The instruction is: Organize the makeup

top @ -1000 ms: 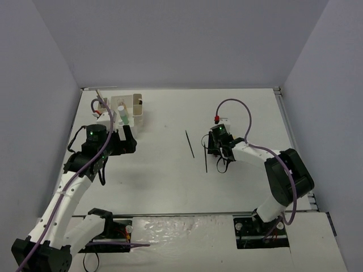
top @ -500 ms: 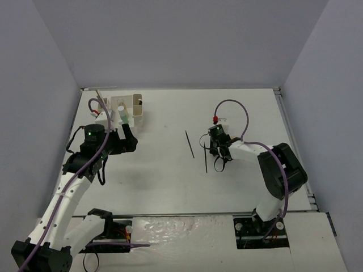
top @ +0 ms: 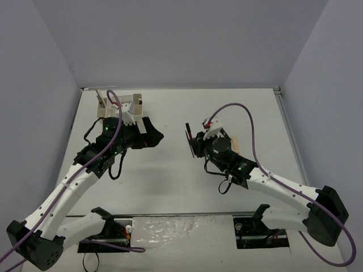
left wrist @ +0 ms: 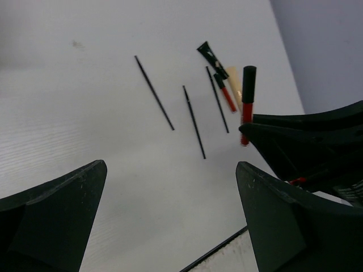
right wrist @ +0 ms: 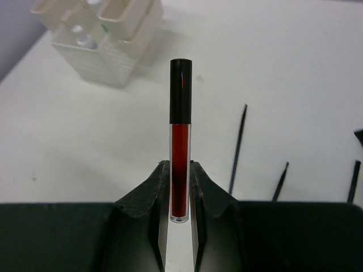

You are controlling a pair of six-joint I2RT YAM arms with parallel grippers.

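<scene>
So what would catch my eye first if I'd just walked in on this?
Probably the red tube with a black cap, clamped between the fingers of the right gripper near the middle of the table. Next, the left gripper, spread wide open and facing thin black pencils lying loose on the white surface. A white-and-beige box sits at the far left corner.

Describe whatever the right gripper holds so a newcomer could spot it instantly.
Above the white table, find the right gripper near the middle. Clamped between its fingers is a slim clear tube with red contents and a long black cap. Unlike the thin black pencils lying flat nearby, it is thicker, red-filled and gripped.
</scene>
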